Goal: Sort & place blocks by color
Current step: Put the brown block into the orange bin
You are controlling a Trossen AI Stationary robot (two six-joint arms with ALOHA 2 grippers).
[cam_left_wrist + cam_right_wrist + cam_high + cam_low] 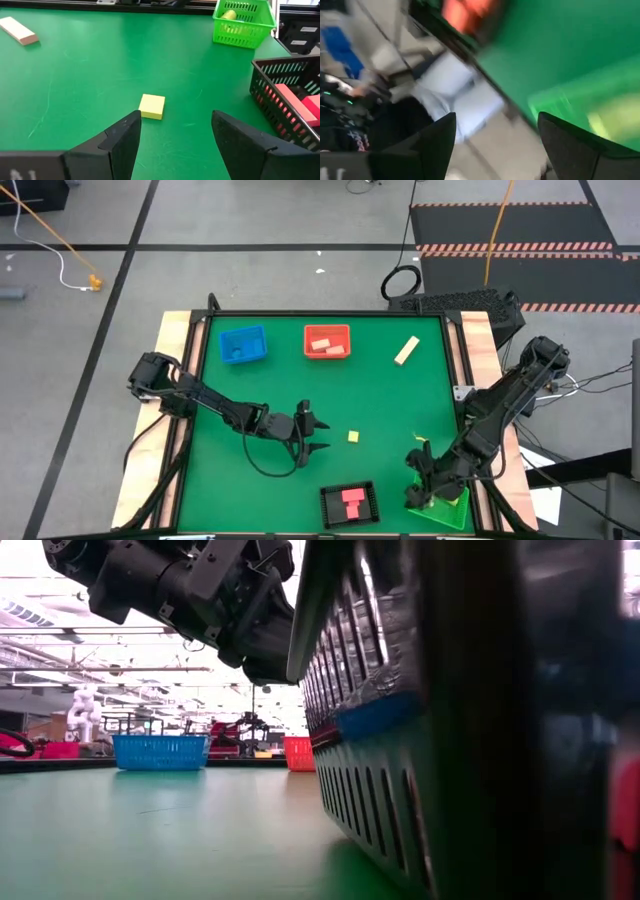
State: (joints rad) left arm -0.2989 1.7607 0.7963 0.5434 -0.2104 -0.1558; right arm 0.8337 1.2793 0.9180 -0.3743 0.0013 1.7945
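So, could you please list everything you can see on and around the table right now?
Blue tray: one, blue, far left of the mat; contents unclear.
Red tray: one, red, far middle, holding tan blocks.
Black tray: one, black, near edge, holding pink blocks.
Green tray: one, green, near right corner, with a yellow-green piece inside.
Tan bar: one, tan wood, loose on the mat, far right.
Yellow cube: one, yellow, loose near the middle.
Table: one, green mat with wooden side edges.
Left end effector: open, just short of the yellow cube.
Right end effector: open, over the green tray.
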